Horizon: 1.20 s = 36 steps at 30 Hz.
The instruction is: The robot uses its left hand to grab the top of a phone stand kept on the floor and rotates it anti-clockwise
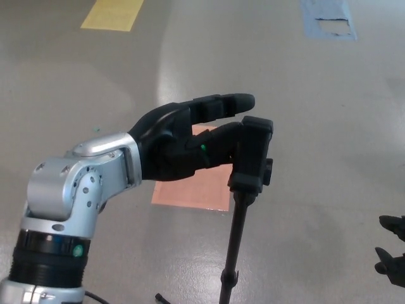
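Left hand [190, 136], black and thick-fingered, reaches in from the silver forearm [76, 190] at the left and sits against the left side of the phone stand's top [253, 155]. Its upper fingers [221, 103] stretch out flat above the stand's head, while a lower finger or the thumb presses against the clamp's left face; the fingers look loosened rather than wrapped tight, so the hand reads as touching the top but spread apart, and I cannot tell for certain whether any real grip is on it. A small green light shows on the hand just left of the stand. The phone stand itself is a black clamp head on a thin black pole [235, 240] that drops straight down to the bottom edge, standing on the grey floor [316, 114]. Behind the stand's head, a bit to its left, lies an orange-pink rectangle [190, 187] on the floor. Far behind the stand, to its upper left, is a yellow patch [114, 12], and to its upper right a blue patch [326, 18]. Well to the right of the pole, low down, the dark tips of the right hand [391, 247] poke in at the frame edge; they are spread apart with nothing between them, so it is open and empty.
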Tool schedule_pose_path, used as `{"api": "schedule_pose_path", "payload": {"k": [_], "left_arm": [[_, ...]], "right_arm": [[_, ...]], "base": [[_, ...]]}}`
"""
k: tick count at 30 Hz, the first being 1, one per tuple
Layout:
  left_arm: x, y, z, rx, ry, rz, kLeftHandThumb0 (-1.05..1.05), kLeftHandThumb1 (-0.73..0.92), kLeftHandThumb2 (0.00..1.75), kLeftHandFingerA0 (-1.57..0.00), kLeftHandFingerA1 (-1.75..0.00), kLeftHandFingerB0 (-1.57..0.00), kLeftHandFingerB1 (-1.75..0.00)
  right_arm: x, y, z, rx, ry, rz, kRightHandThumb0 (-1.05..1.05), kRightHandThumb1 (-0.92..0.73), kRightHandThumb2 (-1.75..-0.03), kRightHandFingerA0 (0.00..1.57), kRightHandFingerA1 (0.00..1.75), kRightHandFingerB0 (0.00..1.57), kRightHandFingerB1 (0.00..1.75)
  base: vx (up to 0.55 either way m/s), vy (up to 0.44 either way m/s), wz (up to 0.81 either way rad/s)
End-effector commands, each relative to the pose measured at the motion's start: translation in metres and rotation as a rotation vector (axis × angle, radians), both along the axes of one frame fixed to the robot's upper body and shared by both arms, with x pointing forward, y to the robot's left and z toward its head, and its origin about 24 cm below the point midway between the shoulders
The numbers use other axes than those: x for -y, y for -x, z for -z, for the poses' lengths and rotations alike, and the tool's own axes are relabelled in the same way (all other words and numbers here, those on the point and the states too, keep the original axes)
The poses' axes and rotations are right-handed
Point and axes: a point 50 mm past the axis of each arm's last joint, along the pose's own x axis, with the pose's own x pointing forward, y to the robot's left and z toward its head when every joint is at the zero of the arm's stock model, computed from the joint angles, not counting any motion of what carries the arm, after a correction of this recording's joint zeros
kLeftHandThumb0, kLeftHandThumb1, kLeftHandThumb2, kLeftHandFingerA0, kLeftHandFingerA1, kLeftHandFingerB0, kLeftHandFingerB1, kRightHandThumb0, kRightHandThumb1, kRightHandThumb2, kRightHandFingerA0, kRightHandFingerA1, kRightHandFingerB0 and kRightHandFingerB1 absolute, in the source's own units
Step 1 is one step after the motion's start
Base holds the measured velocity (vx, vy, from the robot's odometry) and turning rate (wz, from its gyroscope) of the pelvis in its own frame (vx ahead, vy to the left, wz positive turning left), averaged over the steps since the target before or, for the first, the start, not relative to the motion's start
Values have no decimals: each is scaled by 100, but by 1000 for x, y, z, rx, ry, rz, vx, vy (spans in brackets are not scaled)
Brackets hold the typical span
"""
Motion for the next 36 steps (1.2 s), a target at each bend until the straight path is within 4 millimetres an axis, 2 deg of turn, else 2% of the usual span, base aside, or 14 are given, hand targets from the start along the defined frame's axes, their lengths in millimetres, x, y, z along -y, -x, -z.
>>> {"api": "schedule_pose_path", "payload": {"k": [1, 2, 3, 15, 18, 21, 22, 25, 26, 28, 29, 30, 35, 36], "left_arm": [[-5, 1, 11, -20, -4, 21, -67, 50, 56, -6, -27, 0, -23], [-5, 1, 11, -20, -4, 21, -67, 50, 56, -6, -27, 0, -23], [-6, 1, 11, -17, -5, 20, -65, 40, 80, -3, -28, -2, -20], [-32, -10, 19, -14, -52, -99, -69, 43, 81, 0, -14, 0, -15], [-35, -12, 20, -14, -58, -114, -68, 43, 81, 0, -16, 0, -15], [-44, -17, 24, -3, -82, -134, -68, 42, 80, -7, -24, 0, -17], [-45, -17, 25, -2, -82, -135, -68, 53, 56, -5, -26, 0, -18], [-46, -17, 26, 5, -78, -135, -68, 52, 56, -5, -25, 0, -20], [-47, -17, 26, 5, -76, -135, -66, 42, 81, -5, -21, -3, -18], [-47, -17, 26, 6, -73, -135, -66, 42, 81, -5, -21, -3, -18], [-48, -17, 26, 13, -76, -135, -68, 53, 56, -5, -25, 0, -21], [-49, -17, 26, 15, -74, -136, -66, 41, 81, 0, -18, 0, -19], [-57, -18, 34, -3, -70, -157, -65, 41, 80, 0, -18, 0, -20], [-62, -18, 41, -4, -95, -173, -66, 42, 81, 0, -16, 0, -19]], "right_arm": [[7, -1, -4, -13, 13, 5, -43, -84, -65, 69, 46, 15, 28], [7, -2, -4, -14, 13, 4, -43, -84, -65, 69, 46, 15, 28], [7, -2, -4, -15, 14, 3, -44, -84, -65, 69, 46, 15, 28], [8, 0, -3, -33, 15, -2, -43, -83, -65, 70, 46, 15, 28], [8, 0, -3, -35, 12, 0, -43, -83, -65, 70, 46, 16, 28], [8, 0, -2, -39, 6, -1, -42, -84, -66, 71, 47, 14, 28], [8, 0, -2, -40, 7, -2, -42, -85, -66, 71, 47, 14, 28], [7, 0, -2, -42, 13, -5, -42, -84, -66, 71, 47, 15, 28], [8, 0, -2, -42, 12, -5, -42, -84, -66, 71, 47, 15, 28], [8, 0, -2, -43, 11, -6, -42, -84, -66, 71, 47, 15, 28], [7, -1, -2, -44, 12, -8, -42, -84, -66, 71, 47, 15, 29], [7, -1, -2, -45, 12, -7, -42, -84, -67, 72, 47, 15, 28], [6, -1, -2, -53, 20, -14, -42, -85, -67, 71, 46, 15, 28], [6, -1, -2, -53, 21, -17, -42, -85, -66, 70, 46, 15, 28]], "base": [[0, 0, 0], [0, 0, 0], [0, 0, 0], [0, 0, 0], [0, 0, 0], [0, 0, 0], [0, 0, 0], [0, 0, 0], [0, 0, 0], [0, 0, 0], [0, 0, 0], [0, 0, 0], [0, 0, 0], [0, 0, 0]]}}
